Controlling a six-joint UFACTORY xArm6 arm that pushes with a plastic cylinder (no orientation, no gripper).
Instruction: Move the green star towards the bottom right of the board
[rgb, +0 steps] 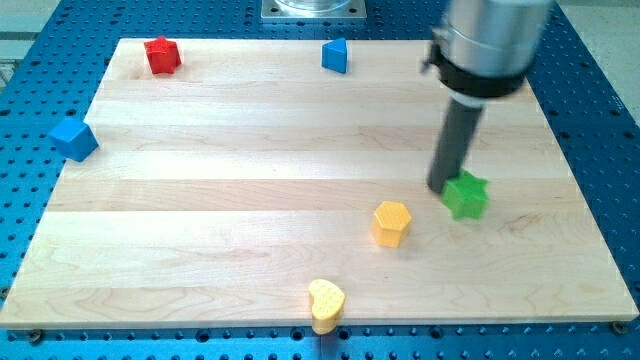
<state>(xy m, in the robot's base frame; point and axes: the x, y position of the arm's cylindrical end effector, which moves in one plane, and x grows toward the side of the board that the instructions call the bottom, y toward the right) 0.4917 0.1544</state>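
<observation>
One risk here: the tip (441, 189), no fingers to open or close, touches the green star's (466, 195) upper-left edge at frame centre-right; an off-centre shove could spin it sideways, probably missing the bottom right.

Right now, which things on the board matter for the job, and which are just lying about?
For the job: green star; my tip, touching its left side.

Lying about: orange hexagon block, yellow heart, red block, blue triangular block, blue cube.

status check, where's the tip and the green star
My tip at the green star's left edge, touching or nearly. Star at board's right-centre. Bottom-right path clear; orange block sits left, out of the way.
</observation>
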